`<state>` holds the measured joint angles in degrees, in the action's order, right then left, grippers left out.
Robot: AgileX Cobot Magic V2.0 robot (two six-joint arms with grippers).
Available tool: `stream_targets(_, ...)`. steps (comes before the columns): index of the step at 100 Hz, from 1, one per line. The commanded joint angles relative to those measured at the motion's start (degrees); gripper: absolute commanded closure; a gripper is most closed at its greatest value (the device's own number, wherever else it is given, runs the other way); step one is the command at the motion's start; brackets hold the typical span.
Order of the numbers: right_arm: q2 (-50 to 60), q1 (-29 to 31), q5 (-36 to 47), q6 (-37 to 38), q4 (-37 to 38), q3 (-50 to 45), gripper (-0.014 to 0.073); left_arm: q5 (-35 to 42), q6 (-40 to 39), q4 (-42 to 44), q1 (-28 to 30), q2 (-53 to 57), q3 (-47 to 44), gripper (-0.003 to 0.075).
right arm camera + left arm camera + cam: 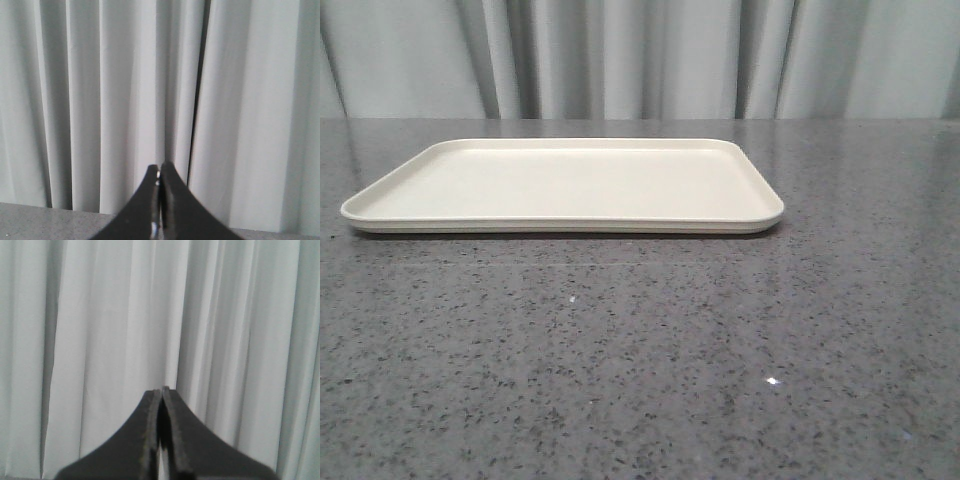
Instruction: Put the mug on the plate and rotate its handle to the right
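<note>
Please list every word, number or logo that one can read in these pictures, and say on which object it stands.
None: no text is readable in any view.
The plate is plain, without print.
The grey table carries only speckles.
The curtain and both black pincers, left and right, show no marking.

The left gripper [161, 390] has two matte black fingers, broad at the base and curving inward to narrow tips, with rough-edged inner pads. The right gripper [159, 165] looks the same: black, smooth, tapered, with a small glint between the tips.
</note>
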<state>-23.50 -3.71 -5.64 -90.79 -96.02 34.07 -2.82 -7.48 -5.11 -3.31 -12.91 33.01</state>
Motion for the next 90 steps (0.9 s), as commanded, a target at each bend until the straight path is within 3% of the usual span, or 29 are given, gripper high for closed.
stream_targets(1, -3.6, 0.0, -2.6, -0.8, -0.5, 4.6, 0.0655, 1.7, -0.5, 0.0, -0.4, -3.5, 4.3, 0.0740)
stream_targets(67, -7.8, 0.0, -6.5, -2.7, -0.5, 8.5, 0.0652, -17.4, -0.3, 1.5, -0.4, -22.6, 31.0, 0.0732)
stream_targets(77, -7.8, 0.0, -6.1, -2.8, -0.5, 8.5, 0.0652, -19.5, -0.3, 1.8, -0.4, -24.3, 32.2, 0.0671)
stream_targets(90, -7.8, 0.0, -5.7, -2.8, -0.5, 8.5, 0.0652, -22.2, -0.3, 2.5, -0.4, -26.1, 33.2, 0.0524)
